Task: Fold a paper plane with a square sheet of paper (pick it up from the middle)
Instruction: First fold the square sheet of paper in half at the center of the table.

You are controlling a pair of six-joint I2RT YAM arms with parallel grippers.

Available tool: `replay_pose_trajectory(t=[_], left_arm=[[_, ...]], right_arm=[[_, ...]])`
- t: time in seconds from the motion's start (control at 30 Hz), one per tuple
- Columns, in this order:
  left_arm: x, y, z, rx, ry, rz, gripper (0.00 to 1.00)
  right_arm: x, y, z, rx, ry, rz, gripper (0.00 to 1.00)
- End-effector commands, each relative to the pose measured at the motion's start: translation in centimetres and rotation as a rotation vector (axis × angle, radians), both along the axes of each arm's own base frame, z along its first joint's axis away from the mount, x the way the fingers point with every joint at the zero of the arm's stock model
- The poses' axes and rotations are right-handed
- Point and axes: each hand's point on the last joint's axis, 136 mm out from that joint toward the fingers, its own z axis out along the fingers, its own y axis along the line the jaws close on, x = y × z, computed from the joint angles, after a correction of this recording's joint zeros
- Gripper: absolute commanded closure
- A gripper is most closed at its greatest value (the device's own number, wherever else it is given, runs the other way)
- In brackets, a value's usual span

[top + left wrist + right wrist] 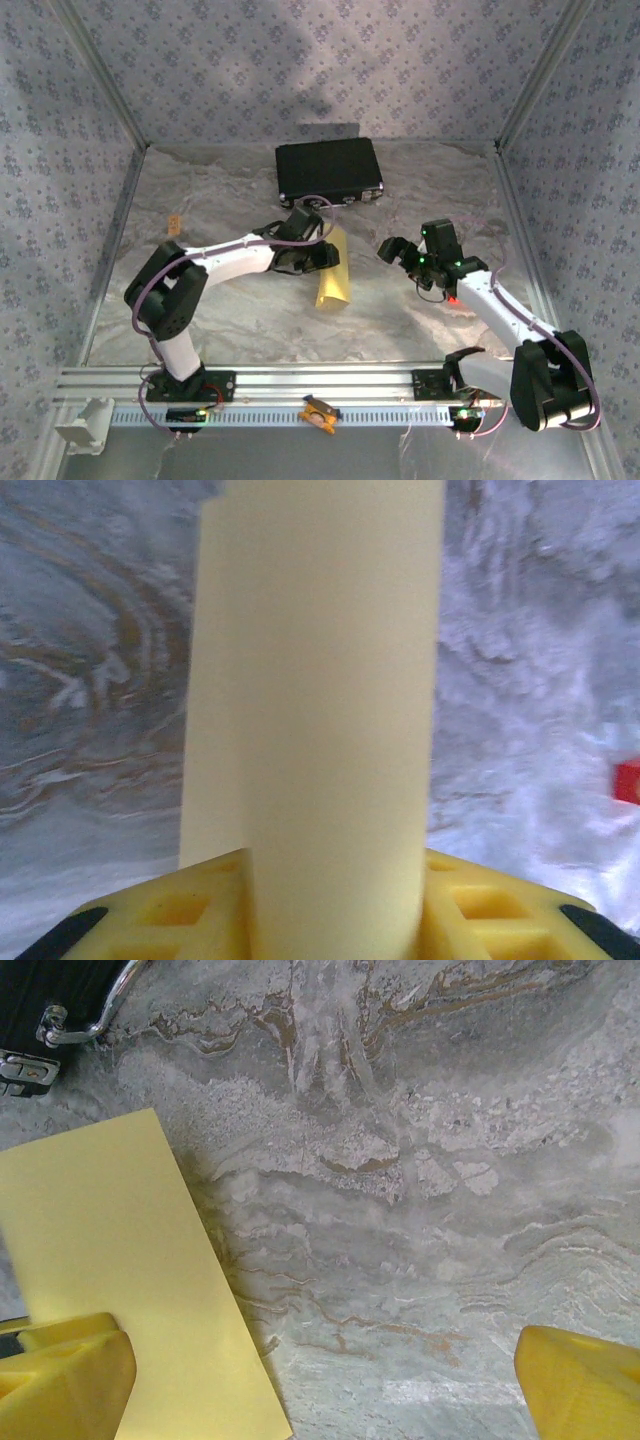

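My left jaws are pinched on the square sheet of paper (334,280), and that's the left gripper (320,254) just left of the middle of the marbled table (430,190), with a small orange piece (173,224) lying well off to its left. From my left wrist, the yellow sheet runs straight up between my yellow fingertips (180,910), bowed into a half tube. Behind it, at the far edge, lies the black case (328,170). Over to the right, my right gripper (402,252) hovers near the sheet, jaws spread wide. One yellow finger (60,1380) overlaps the paper's edge in that wrist view, though I cannot tell if it touches.
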Motion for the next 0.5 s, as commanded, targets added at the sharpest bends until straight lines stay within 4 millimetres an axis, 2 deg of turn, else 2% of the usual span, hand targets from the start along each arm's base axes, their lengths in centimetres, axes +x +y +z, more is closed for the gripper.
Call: replay_pose_trajectory(t=[0.0,0.13,0.47], left_arm=[[-0.2,-3.2,3.8,-0.24,-0.022,-0.072,0.62],[-0.4,-3.9,3.9,-0.285,-0.007,-0.097,0.61],[-0.4,-4.2,2.2,-0.297,0.021,-0.084,0.61]], right_arm=[[0.2,0.1,1.1,0.042,-0.017,-0.013,0.01],[0.2,-0.2,1.2,0.069,-0.026,-0.036,0.01],[0.3,-0.7,3.5,0.09,-0.233,-0.032,0.01]])
